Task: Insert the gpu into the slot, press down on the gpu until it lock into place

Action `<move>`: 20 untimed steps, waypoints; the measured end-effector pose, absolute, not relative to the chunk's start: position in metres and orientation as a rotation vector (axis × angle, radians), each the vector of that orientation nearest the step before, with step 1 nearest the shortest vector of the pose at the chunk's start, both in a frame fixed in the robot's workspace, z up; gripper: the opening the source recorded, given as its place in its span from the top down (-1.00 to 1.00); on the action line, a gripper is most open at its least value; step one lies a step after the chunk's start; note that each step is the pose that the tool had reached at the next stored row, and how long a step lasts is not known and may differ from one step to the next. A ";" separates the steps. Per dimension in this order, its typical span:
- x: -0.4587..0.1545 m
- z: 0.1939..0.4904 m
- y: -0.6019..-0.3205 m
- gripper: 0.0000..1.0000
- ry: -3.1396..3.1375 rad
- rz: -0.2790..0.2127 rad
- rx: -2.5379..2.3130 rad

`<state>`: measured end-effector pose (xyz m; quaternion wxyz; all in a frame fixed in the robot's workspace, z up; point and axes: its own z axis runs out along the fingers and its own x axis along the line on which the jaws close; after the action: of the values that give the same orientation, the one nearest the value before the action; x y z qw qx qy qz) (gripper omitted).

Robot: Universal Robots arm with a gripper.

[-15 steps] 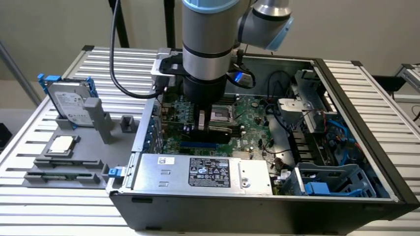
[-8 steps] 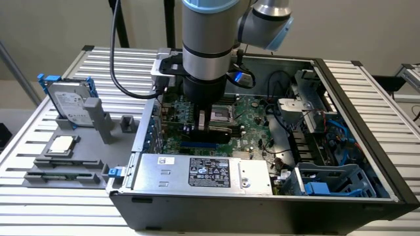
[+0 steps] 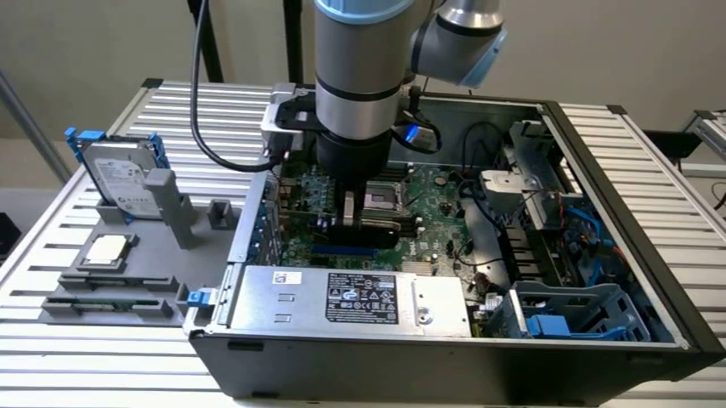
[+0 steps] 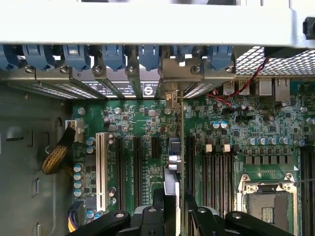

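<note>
My gripper (image 3: 365, 211) reaches down into the open computer case and is shut on the gpu (image 3: 372, 229), which stands on edge over the motherboard. In the wrist view the gpu (image 4: 171, 189) appears edge-on between my fingers (image 4: 158, 209), its thin green board running toward the silver end bracket (image 4: 170, 97) at the case's rear wall. The blue slot (image 3: 340, 252) lies directly under the card's lower edge, and a bluish strip of the slot (image 4: 173, 150) shows beneath the card. Whether the card's edge sits inside the slot is hidden.
A large silver labelled box (image 3: 352, 297) lies along the near side of the case. Black memory strips (image 4: 216, 172) and the processor socket (image 4: 268, 204) lie beside the card. A white connector (image 4: 102, 169) and blue bracket clips (image 4: 113, 54) stand nearby. Outside, a drive (image 3: 119, 183) rests on a grey stand.
</note>
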<state>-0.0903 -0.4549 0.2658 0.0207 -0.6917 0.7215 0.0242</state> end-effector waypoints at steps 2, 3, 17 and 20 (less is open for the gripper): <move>-0.090 0.265 -0.455 0.47 2.238 0.075 -2.145; -0.090 0.265 -0.455 0.47 2.238 0.074 -2.145; -0.090 0.262 -0.455 0.47 2.237 0.069 -2.150; -0.090 0.261 -0.455 0.47 2.236 0.069 -2.153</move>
<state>-0.0903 -0.4550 0.2607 0.0186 -0.6933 0.7201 0.0222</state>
